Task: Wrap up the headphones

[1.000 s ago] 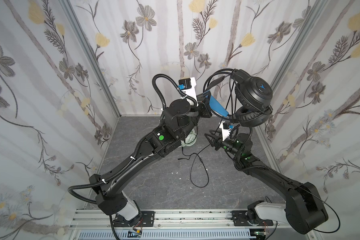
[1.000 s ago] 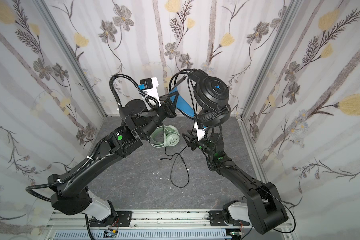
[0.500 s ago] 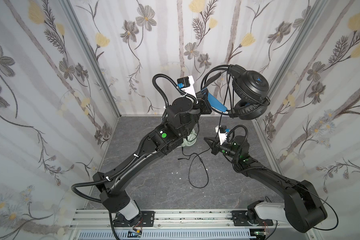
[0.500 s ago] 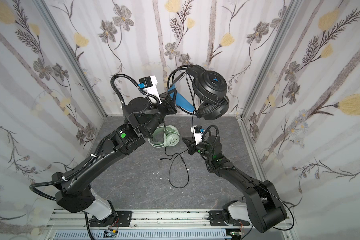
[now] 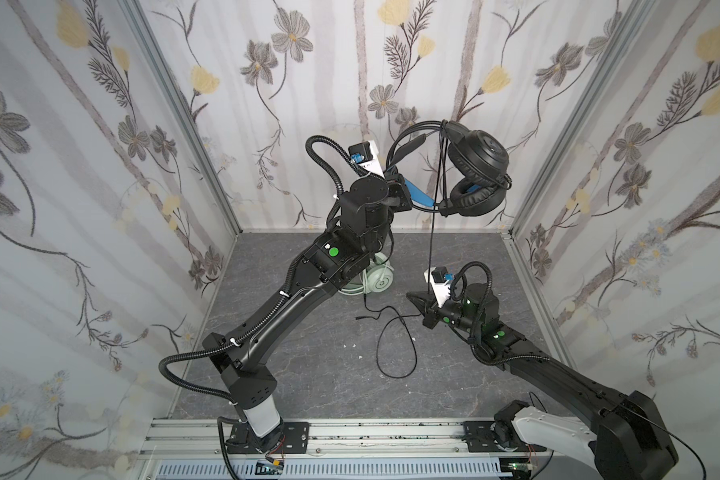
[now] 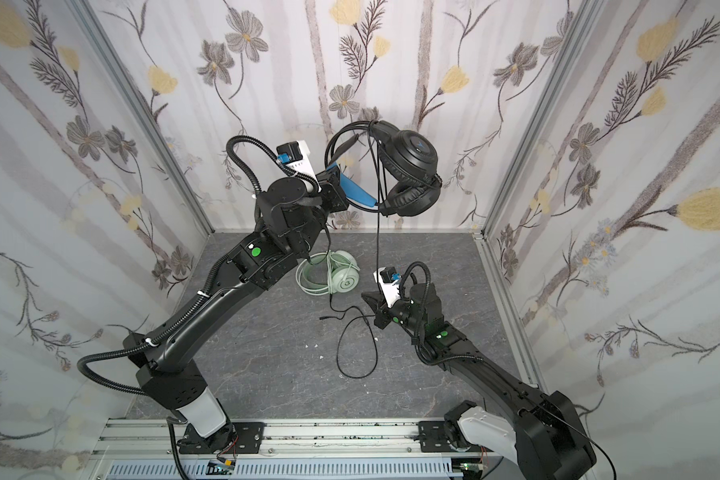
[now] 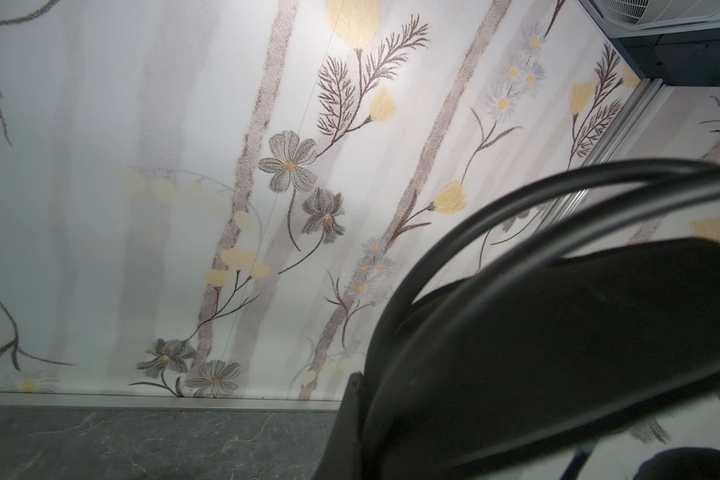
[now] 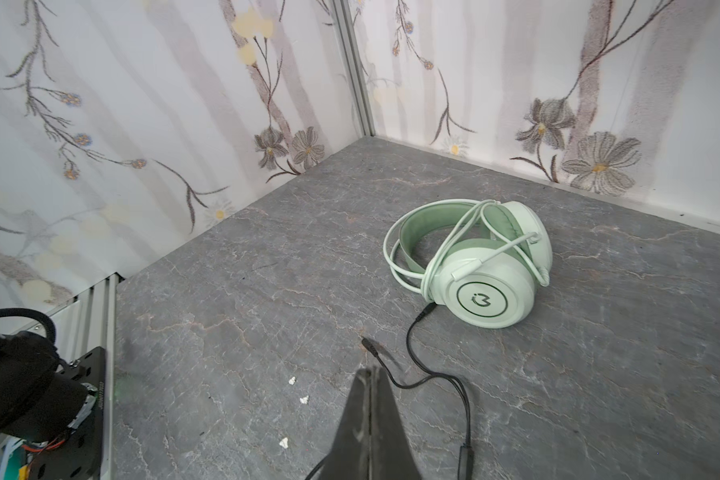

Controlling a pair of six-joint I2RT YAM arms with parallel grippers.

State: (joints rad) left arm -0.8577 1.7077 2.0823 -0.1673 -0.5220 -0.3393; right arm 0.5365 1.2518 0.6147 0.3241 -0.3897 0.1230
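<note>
Front floor: the grey tabletop (image 5: 308, 374) near the rail is bare except for a few white crumbs (image 5: 352, 345); this is the widest free room.
Middle floor: the black cable (image 5: 395, 345) lies in a loose loop, its plug end just ahead of the closed right gripper (image 5: 412, 297).
Hanging line: the same cable drops straight from the raised black headset (image 5: 479, 166) to the closed right gripper, a thin barrier.
Left half: the left arm (image 5: 292, 299) slants across, partly overhanging the mint headset (image 6: 341, 278).
Mint headset's right side: open floor in the right wrist view.
</note>
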